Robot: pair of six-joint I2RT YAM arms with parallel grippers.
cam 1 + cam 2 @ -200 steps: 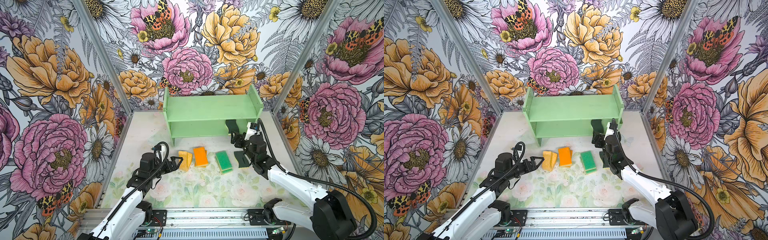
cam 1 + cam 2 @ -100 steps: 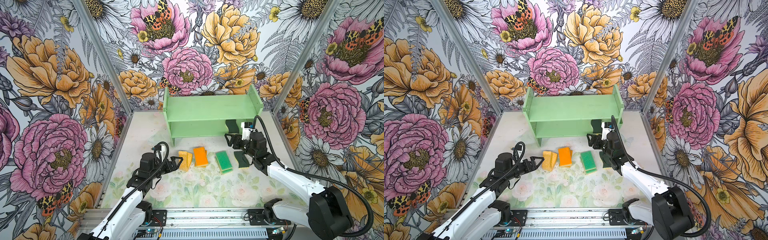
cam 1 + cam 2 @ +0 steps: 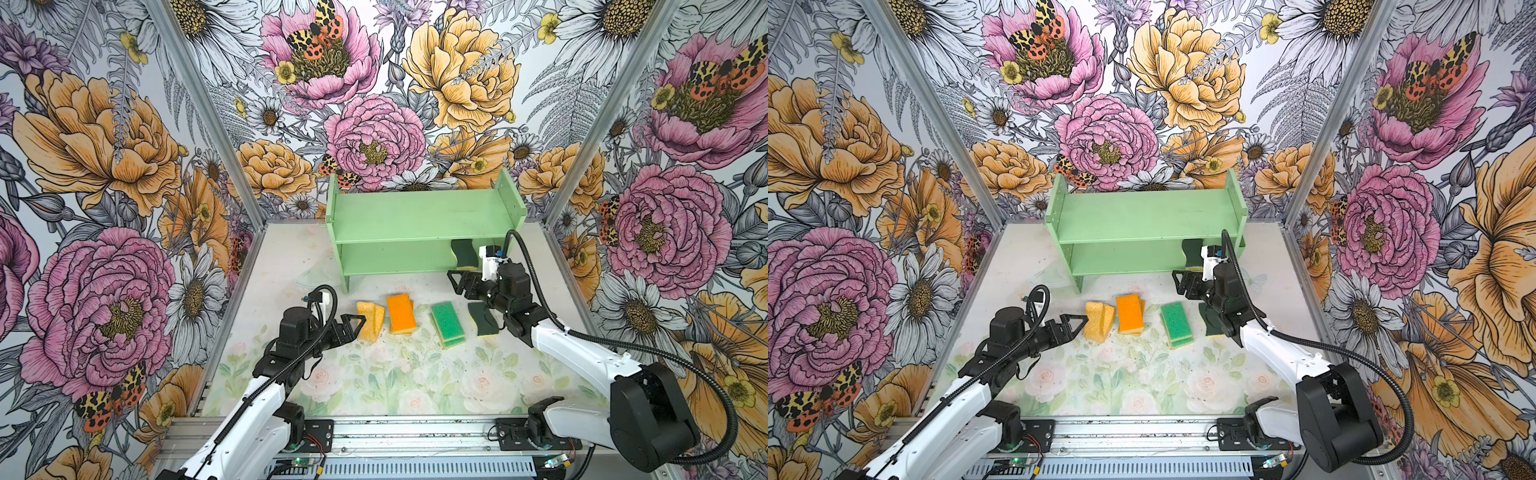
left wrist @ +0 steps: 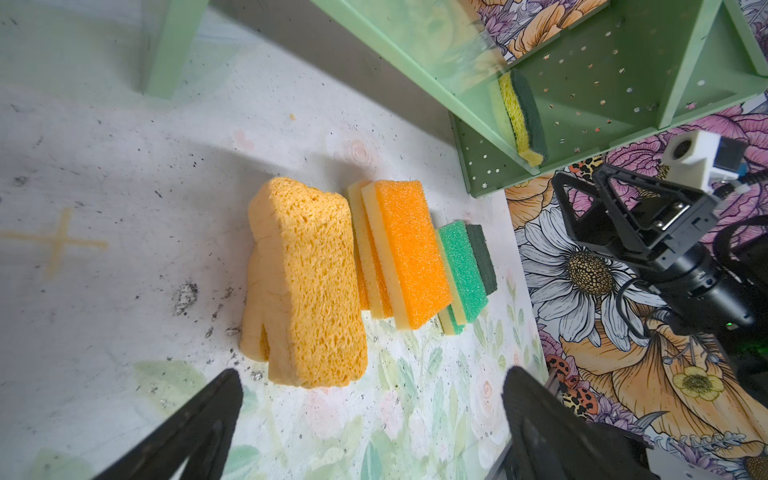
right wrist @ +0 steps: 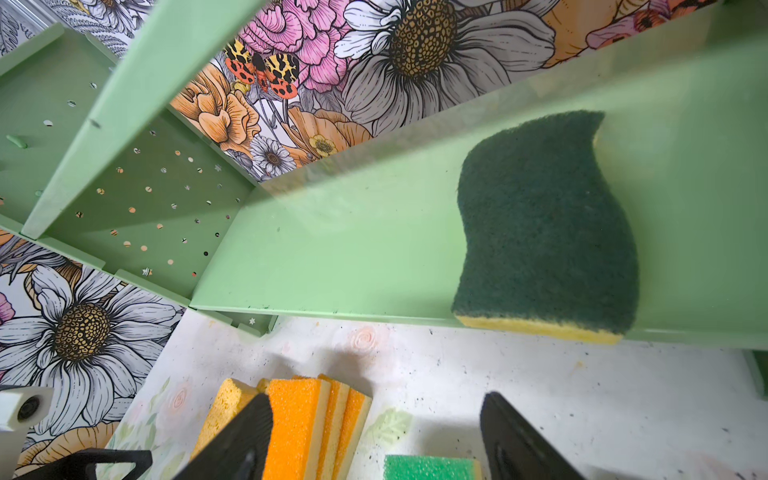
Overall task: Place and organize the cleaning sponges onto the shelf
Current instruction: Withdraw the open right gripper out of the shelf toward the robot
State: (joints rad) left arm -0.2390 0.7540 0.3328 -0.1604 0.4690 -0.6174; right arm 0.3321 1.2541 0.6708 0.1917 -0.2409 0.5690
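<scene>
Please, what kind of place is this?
Probably a robot test booth, not a home: floral wall panels enclose it; left arm and right arm stand on a metal rail, facing a small shelf.

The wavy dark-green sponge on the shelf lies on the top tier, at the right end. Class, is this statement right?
No. The wavy dark-green sponge lies on the lower tier of the shelf, not the top tier. It is at the right end, as stated. Both top views show this.

top views: high, facing shelf (image 3: 415, 216) | wrists: close, both show orange sponges (image 4: 411, 253)
</scene>
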